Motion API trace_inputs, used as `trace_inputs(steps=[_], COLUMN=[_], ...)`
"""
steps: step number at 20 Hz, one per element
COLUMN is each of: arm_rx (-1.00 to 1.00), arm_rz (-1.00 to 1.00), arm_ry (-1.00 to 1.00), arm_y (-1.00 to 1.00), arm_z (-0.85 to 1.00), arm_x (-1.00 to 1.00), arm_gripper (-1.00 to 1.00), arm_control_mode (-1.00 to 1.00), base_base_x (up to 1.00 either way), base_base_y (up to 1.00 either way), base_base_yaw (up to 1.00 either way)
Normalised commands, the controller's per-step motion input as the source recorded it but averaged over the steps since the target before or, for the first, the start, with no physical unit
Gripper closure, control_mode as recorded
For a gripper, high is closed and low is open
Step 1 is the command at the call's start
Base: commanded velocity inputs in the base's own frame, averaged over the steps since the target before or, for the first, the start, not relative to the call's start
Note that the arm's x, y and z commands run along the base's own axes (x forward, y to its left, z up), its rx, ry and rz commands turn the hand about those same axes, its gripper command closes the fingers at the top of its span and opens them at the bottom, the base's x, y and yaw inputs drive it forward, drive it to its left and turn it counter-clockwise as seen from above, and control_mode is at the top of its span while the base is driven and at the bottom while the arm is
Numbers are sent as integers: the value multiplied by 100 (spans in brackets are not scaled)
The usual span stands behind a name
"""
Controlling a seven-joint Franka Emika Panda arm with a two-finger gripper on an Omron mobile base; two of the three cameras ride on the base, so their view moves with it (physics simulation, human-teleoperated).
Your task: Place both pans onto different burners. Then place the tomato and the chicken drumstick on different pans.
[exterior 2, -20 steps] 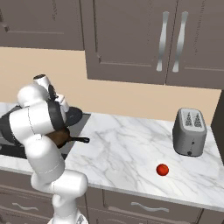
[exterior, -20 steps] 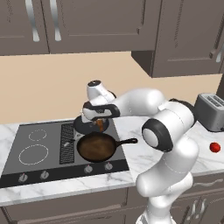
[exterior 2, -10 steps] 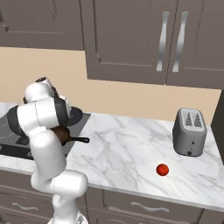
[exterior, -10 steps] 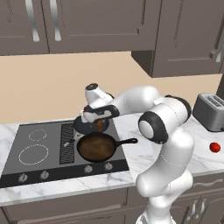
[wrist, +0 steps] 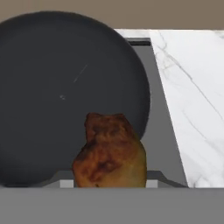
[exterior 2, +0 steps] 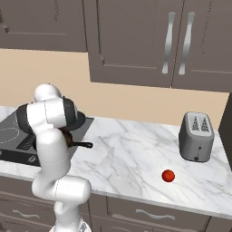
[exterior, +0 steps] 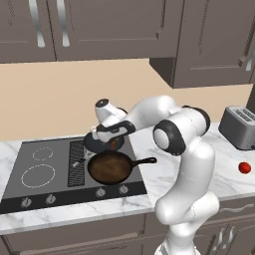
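My gripper is shut on the chicken drumstick, an orange-brown piece hanging just above the right edge of the flat black skillet on the cooktop's back right burner. In the hand view the drumstick hangs close in front of the skillet and sits between my fingertips. The glossy brown pan sits on the front right burner, its dark handle pointing right. The red tomato lies on the marble counter far to the right, also seen as the tomato in the right base view.
The dark cooktop has two white burner rings on its left half and knobs along its front. A silver toaster stands at the back right. My own arm hides most of the pans in the right base view.
The hand with the drumstick has barely shifted over the skillet's edge. The arm's elbow has swung a little to the left.
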Motion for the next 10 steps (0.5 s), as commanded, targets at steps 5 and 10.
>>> trace_inputs(steps=[5,10], arm_rx=[-1,0], arm_rz=[-11,-13], arm_ry=[-3,-1], arm_y=[5,21], arm_z=[-22,-17], arm_x=[45,48], arm_gripper=[100,100], arm_control_mode=[-100,-100], base_base_x=[0,0], base_base_y=[0,0], base_base_yaw=[0,0])
